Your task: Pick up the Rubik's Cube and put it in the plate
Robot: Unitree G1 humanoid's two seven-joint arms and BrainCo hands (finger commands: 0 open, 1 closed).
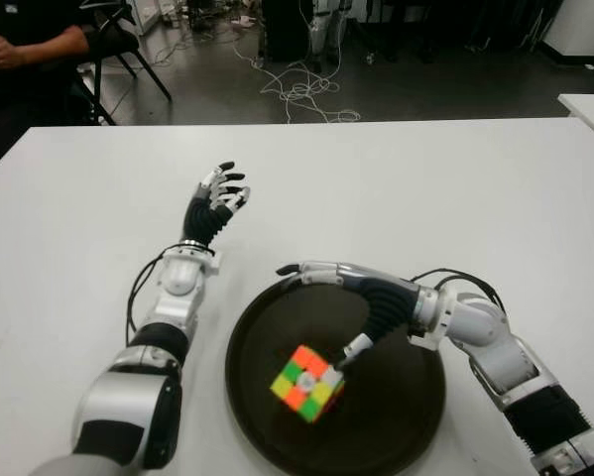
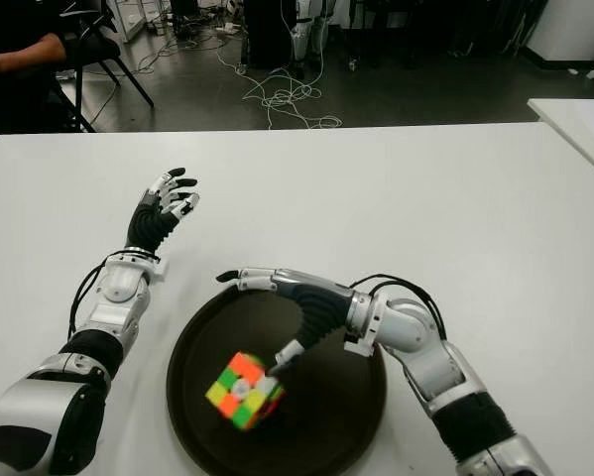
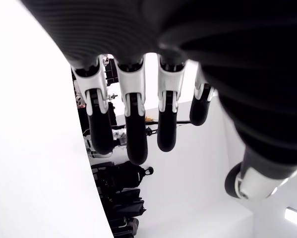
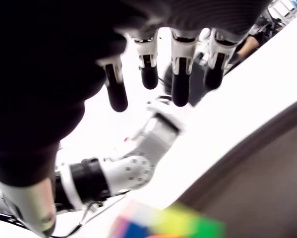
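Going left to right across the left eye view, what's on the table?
Left hand open over the table → Rubik's Cube lying in the dark plate → right hand open over the plate.

A white table (image 1: 396, 188) carries one thing directly — a dark round plate (image 1: 415, 416) (near its front edge).

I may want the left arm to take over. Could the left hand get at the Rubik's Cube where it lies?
Probably yes. The Rubik's Cube lies in the plate, its left side uncovered. The open left hand is beyond the plate, while the right hand hovers over the cube's other side.
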